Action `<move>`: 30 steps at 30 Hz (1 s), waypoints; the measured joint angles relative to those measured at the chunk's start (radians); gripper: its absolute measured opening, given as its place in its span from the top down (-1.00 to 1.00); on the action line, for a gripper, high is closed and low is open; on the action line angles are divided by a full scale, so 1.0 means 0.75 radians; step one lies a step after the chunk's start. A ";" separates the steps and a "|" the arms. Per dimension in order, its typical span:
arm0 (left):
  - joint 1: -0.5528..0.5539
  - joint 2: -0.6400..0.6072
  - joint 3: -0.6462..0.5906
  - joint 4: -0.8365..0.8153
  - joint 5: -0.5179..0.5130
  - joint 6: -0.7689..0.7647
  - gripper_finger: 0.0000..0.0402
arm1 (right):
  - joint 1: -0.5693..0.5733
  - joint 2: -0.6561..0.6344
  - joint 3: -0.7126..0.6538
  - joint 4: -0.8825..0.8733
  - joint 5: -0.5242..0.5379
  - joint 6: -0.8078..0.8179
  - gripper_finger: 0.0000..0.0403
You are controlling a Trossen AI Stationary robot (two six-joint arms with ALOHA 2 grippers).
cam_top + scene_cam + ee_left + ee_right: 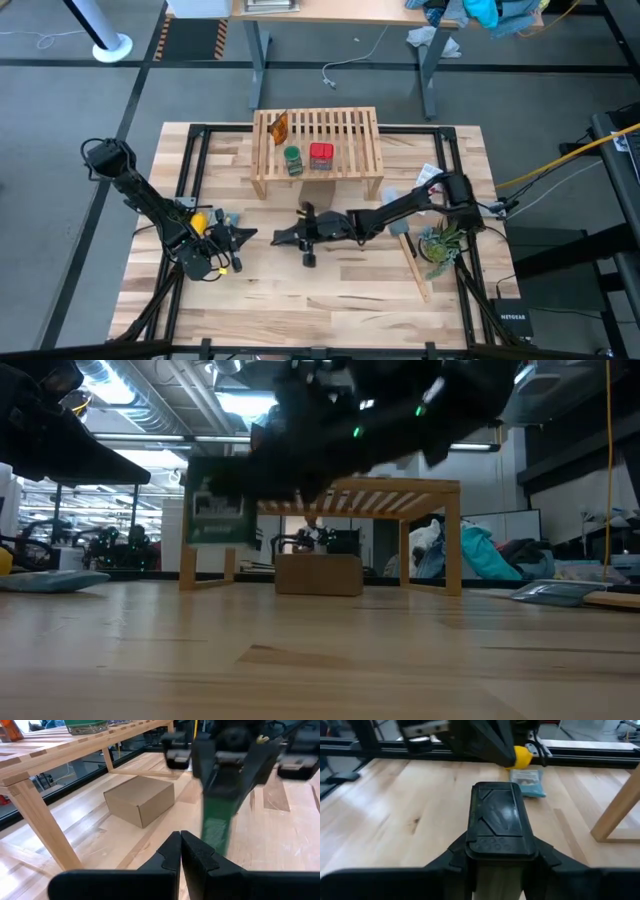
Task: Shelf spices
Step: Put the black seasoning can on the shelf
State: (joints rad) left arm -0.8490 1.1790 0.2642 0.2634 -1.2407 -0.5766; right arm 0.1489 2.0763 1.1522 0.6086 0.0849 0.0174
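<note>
Your right pincer (495, 857) is clamped on the dark box-like jar (499, 820), held well above the surface (350, 285) in front of the shelf (345, 125). On the shelf stand the green jar (293, 160), red jar (321, 155) and orange packet (280, 126). Your left pincer (180, 852) is closed, empty, facing the jar.

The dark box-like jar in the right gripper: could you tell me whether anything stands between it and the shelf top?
Nothing visible blocks it. The right gripper holds the dark jar in front of the shelf; the cardboard box sits lower, under the rack.
</note>
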 joint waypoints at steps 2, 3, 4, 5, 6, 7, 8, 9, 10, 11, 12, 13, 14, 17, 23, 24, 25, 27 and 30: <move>0.000 0.000 0.000 0.000 0.000 0.000 0.97 | 0.016 -0.058 0.000 -0.098 0.000 -0.012 0.44; 0.000 0.000 0.000 -0.001 0.000 0.000 0.97 | 0.025 -0.085 0.000 -0.150 0.000 -0.026 0.44; 0.000 0.000 0.000 0.000 0.000 0.000 0.97 | 0.034 -0.115 0.000 -0.211 0.000 -0.033 0.44; 0.000 0.000 0.000 -0.001 0.000 0.000 0.97 | 0.041 -0.143 0.000 -0.275 0.000 -0.035 0.44; 0.000 0.000 0.000 0.000 0.000 0.000 0.97 | 0.048 -0.167 0.000 -0.322 0.000 -0.038 0.44; 0.000 0.000 0.000 0.000 0.000 0.000 0.97 | 0.055 -0.195 0.000 -0.375 0.000 -0.039 0.44; 0.000 0.000 0.000 -0.001 0.000 0.000 0.97 | 0.060 -0.225 -0.001 -0.435 0.000 -0.039 0.44; 0.000 0.000 0.000 0.000 0.000 0.000 0.97 | 0.068 -0.250 -0.001 -0.485 0.000 -0.040 0.44; 0.000 0.001 0.000 -0.001 0.000 0.000 0.97 | 0.075 -0.279 -0.001 -0.530 0.002 -0.039 0.44; 0.000 0.001 0.000 -0.001 0.000 0.000 0.97 | 0.077 -0.305 -0.002 -0.582 0.012 -0.039 0.44; 0.000 0.000 0.000 0.000 0.000 0.000 0.97 | 0.086 -0.332 -0.007 -0.628 0.022 -0.040 0.44; 0.000 0.000 0.000 0.000 0.000 0.000 0.97 | 0.092 -0.360 -0.015 -0.658 0.038 -0.038 0.44; 0.000 0.001 -0.001 -0.001 0.000 0.000 0.97 | 0.093 -0.389 -0.025 -0.687 0.063 -0.034 0.44; 0.000 0.001 0.000 -0.001 0.000 0.000 0.97 | 0.108 -0.480 -0.058 -0.778 0.159 -0.032 0.44; 0.000 0.000 -0.001 0.000 0.005 0.000 0.97 | 0.126 -0.675 -0.120 -0.990 0.405 0.008 0.44; 0.000 0.000 -0.001 0.002 0.006 0.000 0.97 | 0.126 -0.711 -0.128 -1.024 0.430 0.021 0.44; 0.000 0.001 -0.001 -0.001 0.006 0.000 0.97 | 0.126 -0.743 -0.135 -1.062 0.447 0.041 0.44; 0.000 0.001 -0.001 0.001 0.009 0.000 0.97 | 0.125 -0.805 -0.136 -1.151 0.488 0.072 0.44; 0.000 0.000 -0.001 0.002 0.009 0.000 0.97 | 0.125 -0.882 -0.136 -1.253 0.550 0.085 0.44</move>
State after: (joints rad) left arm -0.8490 1.1792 0.2638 0.2649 -1.2339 -0.5766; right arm 0.2428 1.4148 1.0500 -0.3308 0.4973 0.0809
